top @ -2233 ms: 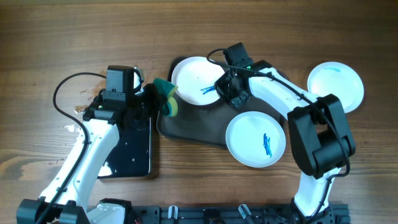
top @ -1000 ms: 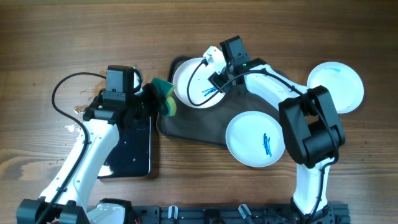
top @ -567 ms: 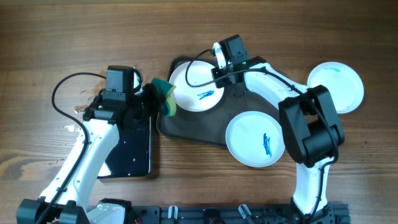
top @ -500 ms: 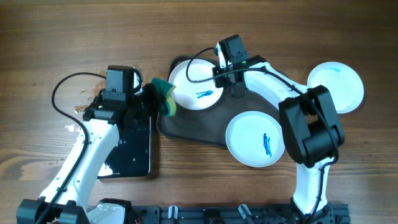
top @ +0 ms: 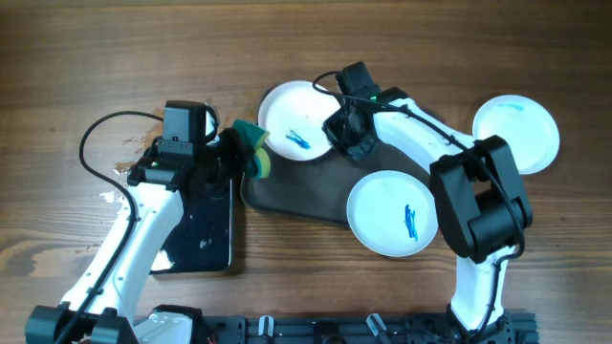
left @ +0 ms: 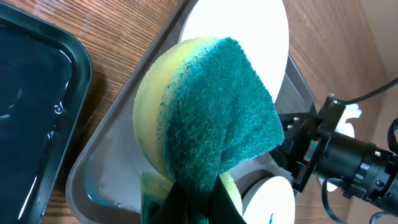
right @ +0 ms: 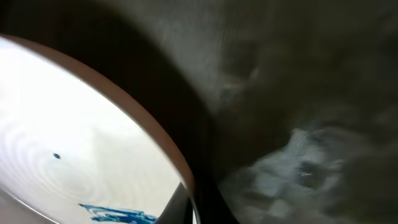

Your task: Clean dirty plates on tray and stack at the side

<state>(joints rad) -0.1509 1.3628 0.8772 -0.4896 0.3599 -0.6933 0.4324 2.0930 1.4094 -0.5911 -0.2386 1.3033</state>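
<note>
A white plate with a blue scribble lies at the far left corner of the dark grey tray, overhanging its rim. My right gripper is shut on this plate's right rim; the right wrist view shows the plate with a finger on its edge. A second scribbled plate rests on the tray's near right corner. A third plate with a faint blue smear lies on the table at the right. My left gripper is shut on a green-and-yellow sponge just left of the held plate.
A smaller glossy black tray lies under my left arm, beside the grey tray's left edge; it also shows in the left wrist view. Bare wooden table surrounds everything. The right arm's cable loops above the held plate.
My right gripper tilted the held plate up, then lowered it flatter. The plate has shifted a little left and away and turned. The left arm and sponge have not moved.
</note>
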